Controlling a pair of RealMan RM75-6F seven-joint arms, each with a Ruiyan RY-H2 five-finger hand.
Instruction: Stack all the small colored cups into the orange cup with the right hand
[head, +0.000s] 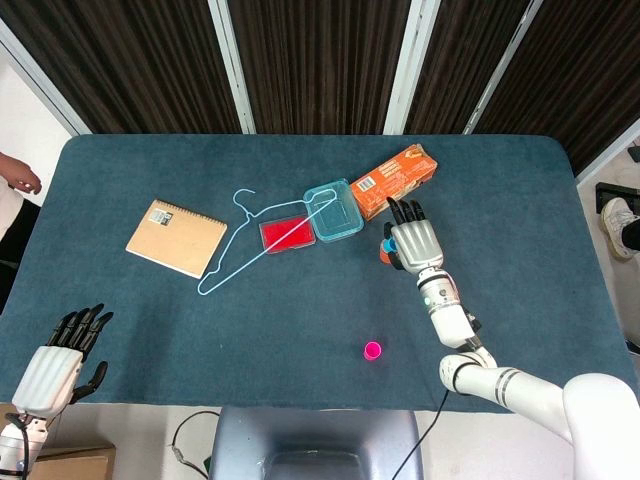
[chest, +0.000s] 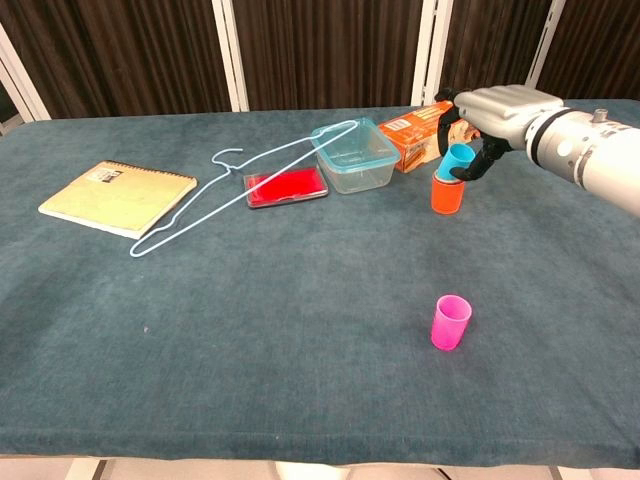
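Note:
The orange cup (chest: 447, 195) stands upright on the blue cloth, right of a clear tub; in the head view only its edge (head: 384, 258) shows beside my right hand. My right hand (chest: 497, 108) (head: 412, 243) hovers just above it and holds a blue cup (chest: 455, 162) (head: 387, 244), tilted, with its lower end at the orange cup's rim. A yellow rim shows inside the orange cup. A pink cup (chest: 450, 321) (head: 372, 350) stands alone nearer the front edge. My left hand (head: 58, 358) hangs off the table's near-left corner, fingers apart, holding nothing.
A clear plastic tub (chest: 355, 155) and an orange carton (chest: 426, 127) lie close behind the orange cup. A red flat case (chest: 286, 186), a light blue wire hanger (chest: 240, 195) and a tan notebook (chest: 118, 197) spread to the left. A person's hand (head: 20, 178) shows at the far left edge.

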